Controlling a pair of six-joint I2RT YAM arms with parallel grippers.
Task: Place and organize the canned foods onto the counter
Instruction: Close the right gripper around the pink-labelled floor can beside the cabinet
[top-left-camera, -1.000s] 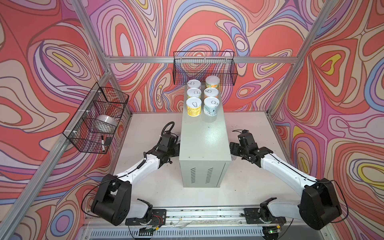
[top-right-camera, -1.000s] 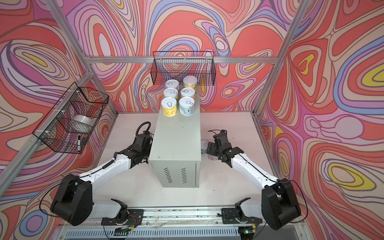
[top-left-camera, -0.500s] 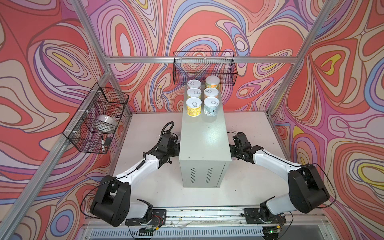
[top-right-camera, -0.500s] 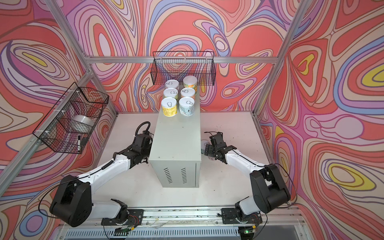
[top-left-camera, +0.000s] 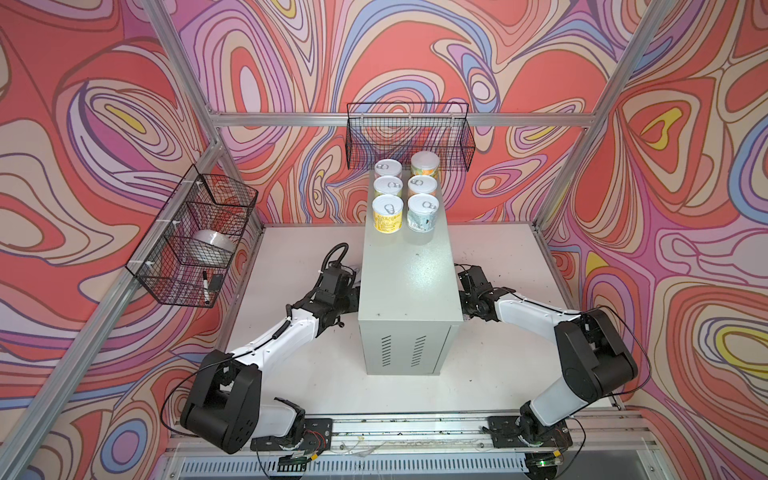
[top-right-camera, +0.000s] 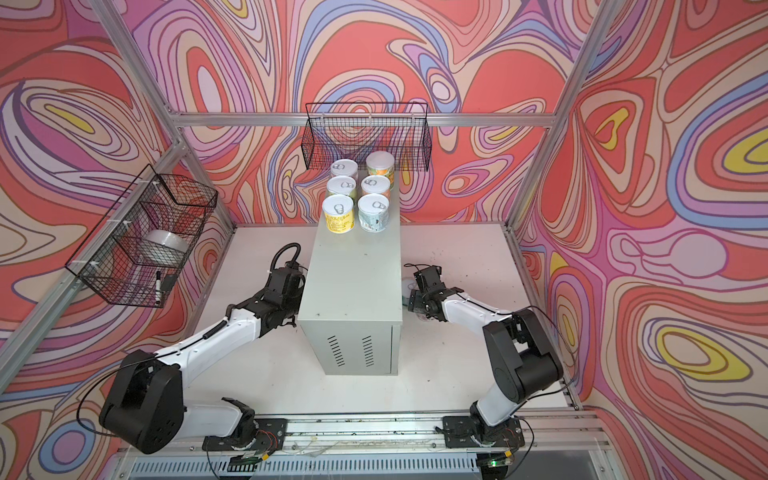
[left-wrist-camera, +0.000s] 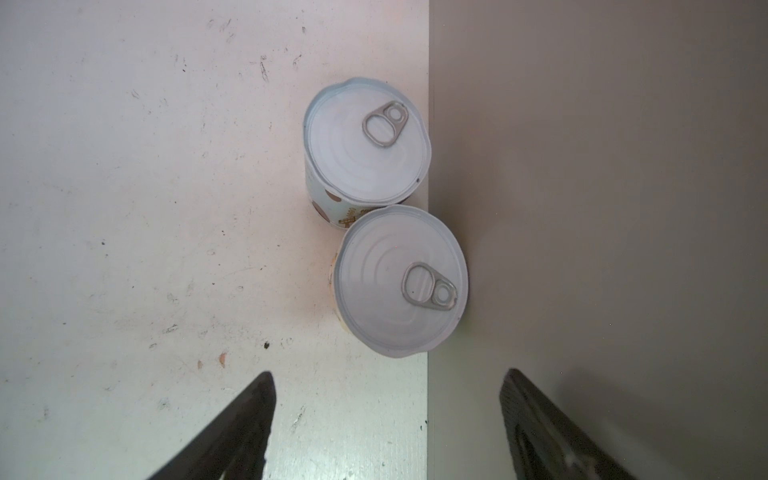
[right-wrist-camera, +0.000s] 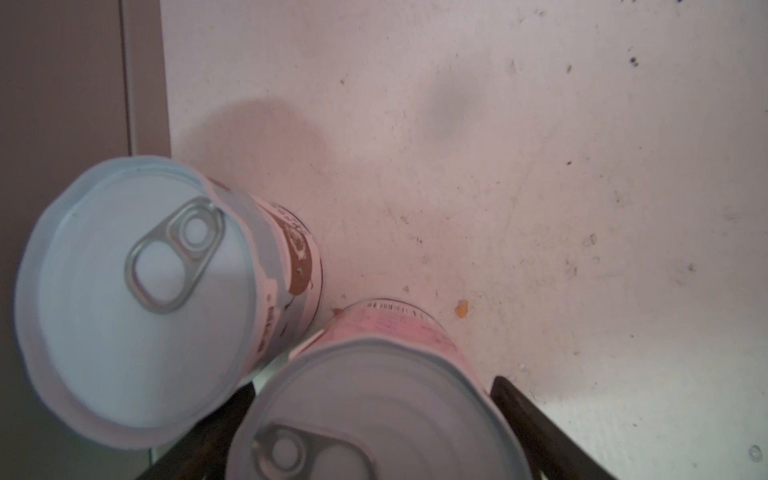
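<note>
Neatly paired silver-lidded cans atop grey counter

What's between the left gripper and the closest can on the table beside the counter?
Nothing. In the left wrist view only a bare strip of white table separates the left gripper from the nearer can beside the counter.

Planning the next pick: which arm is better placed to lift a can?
Probably right: the right hand straddles a pink-labelled cylindrical can with silver lid; the left hand hangs open, short of two other cans.
</note>
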